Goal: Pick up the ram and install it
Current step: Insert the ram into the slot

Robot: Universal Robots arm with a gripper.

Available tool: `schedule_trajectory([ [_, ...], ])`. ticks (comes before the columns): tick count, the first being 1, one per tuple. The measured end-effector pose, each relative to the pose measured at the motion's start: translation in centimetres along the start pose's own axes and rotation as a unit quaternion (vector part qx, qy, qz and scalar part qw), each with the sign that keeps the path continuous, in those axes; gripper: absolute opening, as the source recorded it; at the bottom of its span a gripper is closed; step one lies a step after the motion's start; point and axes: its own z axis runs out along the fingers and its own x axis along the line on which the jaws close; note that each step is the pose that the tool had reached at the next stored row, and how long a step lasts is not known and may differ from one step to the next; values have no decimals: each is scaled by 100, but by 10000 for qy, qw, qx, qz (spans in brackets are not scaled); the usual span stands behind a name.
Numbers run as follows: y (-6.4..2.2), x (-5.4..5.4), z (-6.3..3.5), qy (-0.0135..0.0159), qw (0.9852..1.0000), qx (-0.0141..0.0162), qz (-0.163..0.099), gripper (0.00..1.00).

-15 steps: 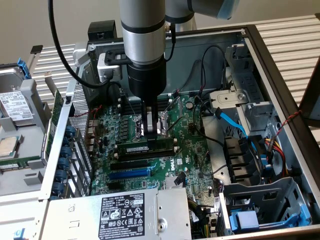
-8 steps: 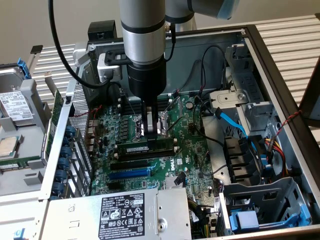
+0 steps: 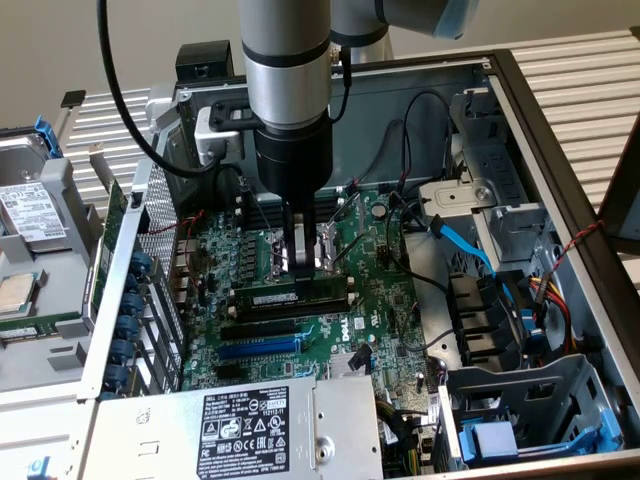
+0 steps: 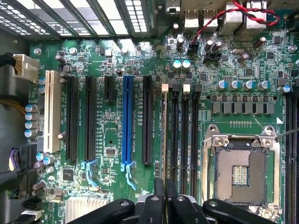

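A pale slatted surface [image 3: 575,65] carries the open computer case [image 3: 545,140], which lies flat on its side. At the exterior view's left, a grey drive bracket [image 3: 62,178] holding a hard drive [image 3: 30,212] seems to rest on the same slats, just beside the case

1 ram [image 3: 270,298], 1 blue slot [image 4: 126,119]

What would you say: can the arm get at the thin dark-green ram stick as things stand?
Probably yes: the end effector hangs right over the thin dark-green ram stick, nothing between them.
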Motion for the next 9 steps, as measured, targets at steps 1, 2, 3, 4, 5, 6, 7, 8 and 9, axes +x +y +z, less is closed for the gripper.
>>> schedule_trajectory([
  [1,0,0,3,0,10000,0,0,13],
  [2,0,0,6,1,10000,-1,0,13],
  [3,0,0,7,2,10000,-1,-1,13],
  [4,0,0,7,2,10000,-1,-2,13],
  [5,0,0,7,2,10000,-1,-4,13],
  [6,0,0,7,2,10000,-1,-4,13],
  [7,0,-1,8,1,10000,-1,-5,13],
  [8,0,-1,8,1,10000,-1,-6,13],
  [9,0,-1,10,1,10000,-1,-6,13],
])
